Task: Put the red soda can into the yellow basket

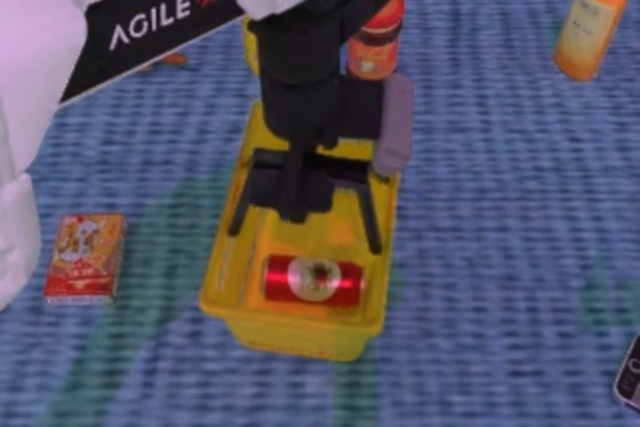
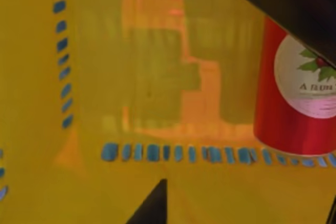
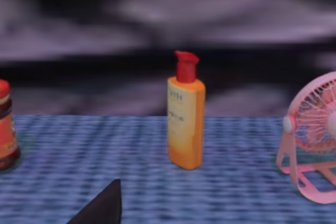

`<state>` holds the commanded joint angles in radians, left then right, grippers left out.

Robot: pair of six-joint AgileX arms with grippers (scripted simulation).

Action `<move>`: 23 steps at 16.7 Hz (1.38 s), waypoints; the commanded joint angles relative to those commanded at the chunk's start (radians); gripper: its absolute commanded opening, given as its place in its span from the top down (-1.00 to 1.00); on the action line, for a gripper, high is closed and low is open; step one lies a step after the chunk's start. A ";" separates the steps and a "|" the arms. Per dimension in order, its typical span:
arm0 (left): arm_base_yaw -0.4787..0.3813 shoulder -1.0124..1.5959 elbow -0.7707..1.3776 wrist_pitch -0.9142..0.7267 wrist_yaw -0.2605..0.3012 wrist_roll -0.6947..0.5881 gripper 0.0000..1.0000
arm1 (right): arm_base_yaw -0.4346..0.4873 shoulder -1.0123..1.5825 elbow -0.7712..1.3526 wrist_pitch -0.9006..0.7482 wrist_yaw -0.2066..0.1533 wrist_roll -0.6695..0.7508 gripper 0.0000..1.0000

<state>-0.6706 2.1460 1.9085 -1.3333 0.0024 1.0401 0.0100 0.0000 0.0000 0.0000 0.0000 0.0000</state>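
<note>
Red soda can (image 1: 313, 280): you would have found it lying on its side inside the yellow basket (image 1: 290, 332), at the basket's lower end, just below the middle of the top view. Its white round emblem faced up.
Yellow basket: it sat in the centre of the top view, long side running up and down, the left gripper's two black fingers over the inside.
Left gripper (image 1: 295, 209): it hung over the basket's middle, above the can and clear of it, fingers spread and holding nothing. Your left arm reached in from the upper left of the frame.
Left wrist view: the can (image 2: 296, 100) filled the right edge, resting on the yellow basket floor (image 2: 157, 87).
Right arm: not seen from above; I could not tell how its fingers stood.
Other things: an orange-red jar (image 1: 376, 39) above the basket, an orange pump bottle (image 1: 590, 19) at upper right, a small red box (image 1: 86, 258) at left, a pink fan (image 3: 315, 137) in the right wrist view.
</note>
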 joint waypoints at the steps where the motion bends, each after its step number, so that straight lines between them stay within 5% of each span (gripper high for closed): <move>1: 0.000 0.000 0.000 0.000 0.000 0.000 0.06 | 0.000 0.000 0.000 0.000 0.000 0.000 -1.00; 7: 0.000 0.000 0.000 0.000 0.000 0.000 0.96 | 0.000 0.000 0.000 0.000 0.000 0.000 -1.00; 23: 0.000 0.000 0.000 0.000 0.000 0.000 1.00 | 0.000 0.000 0.000 0.000 0.000 0.000 -1.00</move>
<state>-0.6706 2.1460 1.9085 -1.3333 0.0024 1.0401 0.0100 0.0000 0.0000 0.0000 0.0000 0.0000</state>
